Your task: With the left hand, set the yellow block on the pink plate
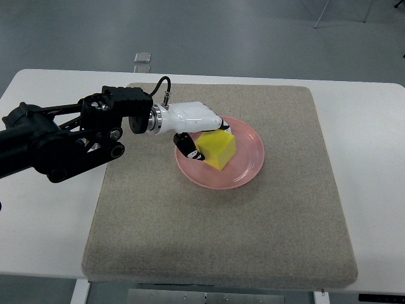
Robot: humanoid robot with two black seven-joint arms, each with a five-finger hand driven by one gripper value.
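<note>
A yellow block [217,151] sits over the pink plate [247,166], which lies on the grey mat near the table's middle. My left hand [201,134] reaches in from the left on a black arm, its white palm above the plate's left part. Its fingers wrap the block from the top and the left side, with a dark thumb [186,147] against the block's left face. Whether the block rests on the plate or hangs just above it is not clear. The right arm does not show.
A grey felt mat [221,253] covers most of the white table [367,158]. A small clear object [143,58] lies on the floor beyond the table's far edge. Chair legs [323,16] show at the top right.
</note>
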